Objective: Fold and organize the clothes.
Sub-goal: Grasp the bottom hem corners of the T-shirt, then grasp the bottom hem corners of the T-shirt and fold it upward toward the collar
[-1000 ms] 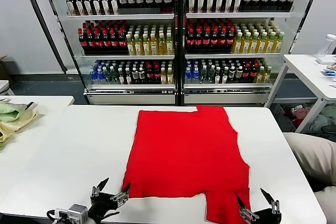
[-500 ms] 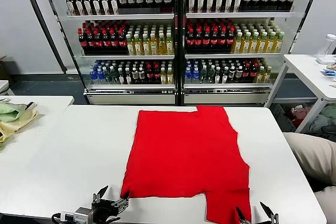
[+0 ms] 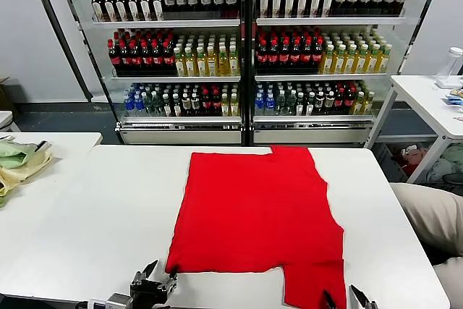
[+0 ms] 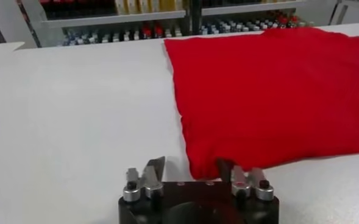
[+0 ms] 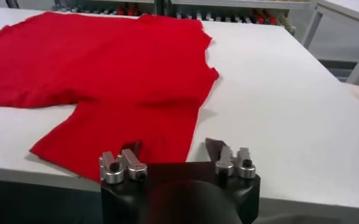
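Both grippers, left [image 3: 160,277] and right [image 3: 342,297], lower, open-fingered, near T-shirt [image 3: 257,215] hem corner and sleeve end respectively.

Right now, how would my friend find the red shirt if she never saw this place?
Look at the big white table in front of the drink fridges. The red T-shirt lies flat on it, one sleeve reaching the near edge. It is the only bright red cloth; the pale green and yellow pile sits on another table.

**Three views, one shared cloth**

From the head we look forward and down across the surface [image 3: 87,200]. Our wrist cameras sit low at its near edge, facing the far shelves; all three share the red T-shirt [image 3: 253,215].
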`<state>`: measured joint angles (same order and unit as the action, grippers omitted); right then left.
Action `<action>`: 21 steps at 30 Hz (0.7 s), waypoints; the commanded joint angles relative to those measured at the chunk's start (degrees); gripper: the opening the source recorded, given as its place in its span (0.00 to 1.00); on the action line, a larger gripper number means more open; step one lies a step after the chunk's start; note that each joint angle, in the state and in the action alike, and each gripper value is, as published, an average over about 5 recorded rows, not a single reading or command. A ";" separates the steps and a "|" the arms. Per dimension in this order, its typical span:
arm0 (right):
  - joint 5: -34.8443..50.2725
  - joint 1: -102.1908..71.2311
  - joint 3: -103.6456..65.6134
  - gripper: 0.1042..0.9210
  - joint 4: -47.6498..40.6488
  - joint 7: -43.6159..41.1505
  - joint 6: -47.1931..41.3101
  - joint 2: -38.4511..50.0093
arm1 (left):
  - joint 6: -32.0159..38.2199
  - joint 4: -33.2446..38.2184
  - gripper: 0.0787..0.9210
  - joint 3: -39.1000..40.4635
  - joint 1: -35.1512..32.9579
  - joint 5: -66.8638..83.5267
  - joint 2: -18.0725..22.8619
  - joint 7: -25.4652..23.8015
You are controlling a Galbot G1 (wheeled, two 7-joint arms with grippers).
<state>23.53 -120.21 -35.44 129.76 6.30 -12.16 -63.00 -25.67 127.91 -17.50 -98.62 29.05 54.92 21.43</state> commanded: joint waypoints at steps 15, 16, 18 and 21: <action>-2.10 -7.81 -5.14 0.02 9.83 -2.02 2.73 0.54 | 2.01 6.34 0.01 -3.16 -7.99 -0.92 -1.88 1.55; -2.69 -9.05 -6.05 0.02 10.86 -2.12 3.05 0.55 | 2.24 7.49 0.01 -3.85 -10.11 -0.95 -2.50 1.98; -2.94 -11.45 -8.04 0.02 12.37 -2.32 3.42 0.54 | 2.82 9.28 0.01 -5.42 -13.90 -1.37 -3.75 2.81; -3.26 -14.57 -9.51 0.02 13.31 -2.89 3.75 0.07 | 3.62 10.82 0.01 -8.20 -17.97 -2.07 -5.14 3.32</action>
<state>21.94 -128.32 -40.93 138.09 3.85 -9.36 -62.90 -23.78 131.60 -19.49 -103.22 28.17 53.16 22.94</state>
